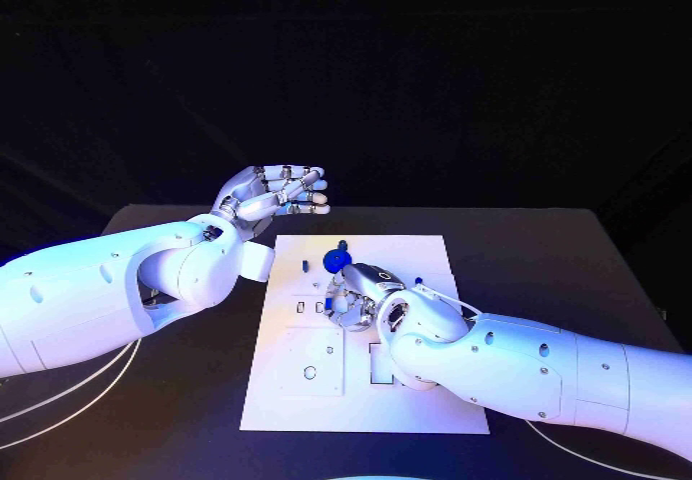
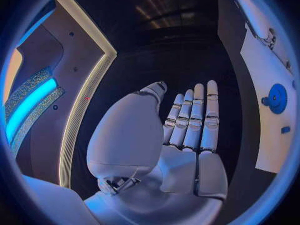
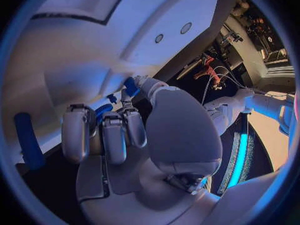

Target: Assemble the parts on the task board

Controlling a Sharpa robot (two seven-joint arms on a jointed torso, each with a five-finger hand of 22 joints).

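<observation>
A robotics lab or demo stand: a black table [image 1: 548,250] against darkness, with cables [image 3: 209,75] and glowing light strips [image 2: 28,102].

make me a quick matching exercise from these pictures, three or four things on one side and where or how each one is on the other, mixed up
Things:
1. left hand
2. right hand
3. round blue part
4. task board

States or places:
A. white plate lying flat in the middle of the black table
B. raised beyond the board's far edge, holding nothing
C. on the board's far half, just beyond the fingers of the hand working there
D. down on the board's middle, fingers curled at a small blue part

Pairs: 1-B, 2-D, 3-C, 4-A
</observation>
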